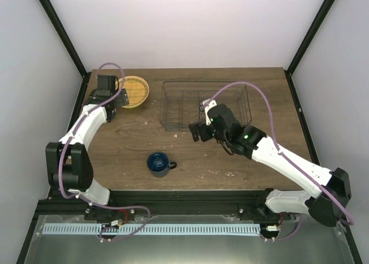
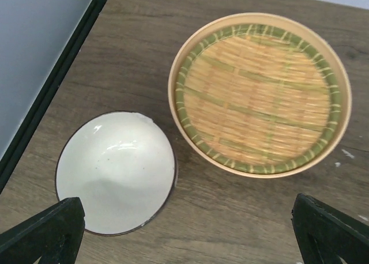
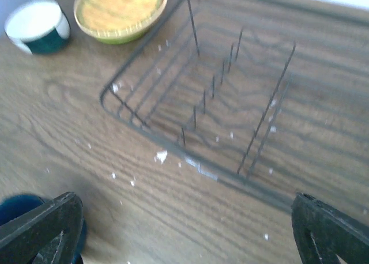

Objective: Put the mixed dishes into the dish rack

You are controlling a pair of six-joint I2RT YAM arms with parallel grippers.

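Spread wide, left pincer (image 2: 185, 234) over small cup (image 2: 115, 172) and woven plate (image 2: 259, 94) at far-left corner of desk (image 1: 253, 91), left arm (image 1: 86, 123) outstretched. Right pincer (image 3: 184, 232) likewise spread, right arm (image 1: 288, 160) bent, before dish rack (image 3: 144, 124); blue mug (image 1: 158, 163) near front edge.

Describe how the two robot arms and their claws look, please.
Both arms, the left arm and the right arm, have white shells with black joints and black bases. A thin purple cable loops along each one. The left claw and the right claw are black, with blocky fingers. Small green lights glow on the right arm.
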